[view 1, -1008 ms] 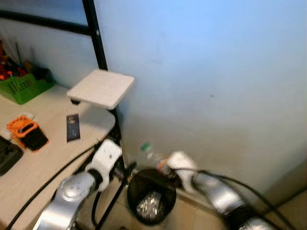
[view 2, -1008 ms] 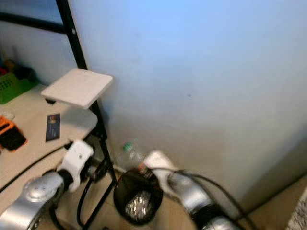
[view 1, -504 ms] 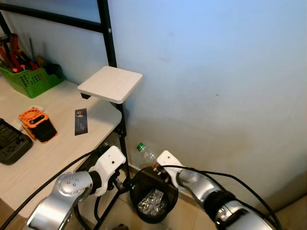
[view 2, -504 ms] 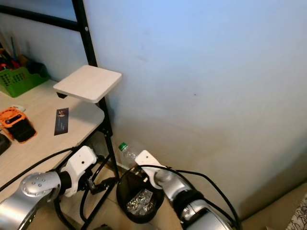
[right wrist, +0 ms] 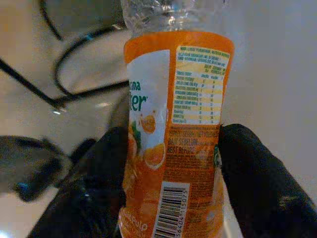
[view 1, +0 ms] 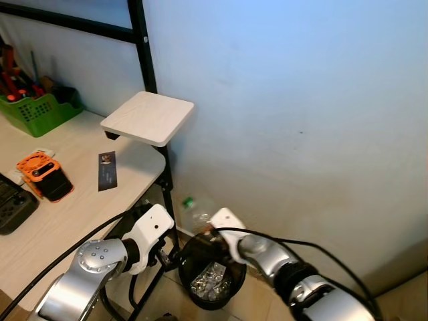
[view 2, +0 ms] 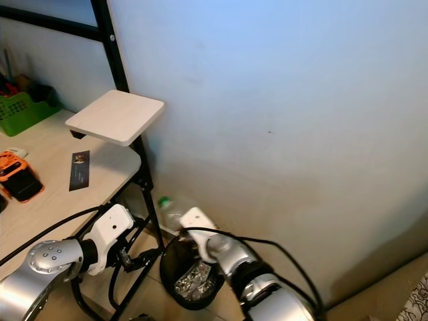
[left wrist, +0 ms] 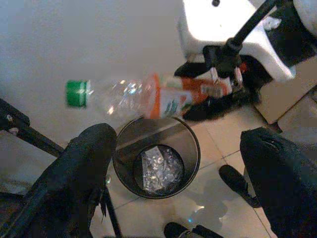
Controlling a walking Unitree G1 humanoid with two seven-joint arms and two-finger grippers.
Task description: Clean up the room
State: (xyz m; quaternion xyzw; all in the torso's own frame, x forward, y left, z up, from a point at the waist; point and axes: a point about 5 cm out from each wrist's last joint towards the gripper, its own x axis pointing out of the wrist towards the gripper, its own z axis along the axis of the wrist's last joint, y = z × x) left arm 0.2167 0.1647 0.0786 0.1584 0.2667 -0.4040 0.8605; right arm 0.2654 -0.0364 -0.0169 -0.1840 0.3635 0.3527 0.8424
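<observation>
A clear plastic bottle (view 1: 198,210) with a green cap and an orange label (right wrist: 176,134) hangs tilted over a black waste bin (view 1: 192,246). My right gripper (right wrist: 173,166) is shut on the bottle's labelled lower half. The bin (left wrist: 197,148) stands on the floor against the wall and holds crumpled shiny waste. My left gripper (left wrist: 178,144) is open, its fingers spread wide beside the bin, and holds nothing. The left wrist (view 1: 151,233) sits low by the desk leg, left of the bin.
To the left is a light desk (view 1: 73,200) with a green basket (view 1: 37,110), an orange device (view 1: 43,175) and a dark card (view 1: 105,170). A white square shelf (view 1: 148,117) juts from a black post (view 1: 139,40). The wall is close behind the bin.
The camera has swung a little and the blur has gone. The bottle stays in my right gripper above the bin. My left arm keeps its place.
</observation>
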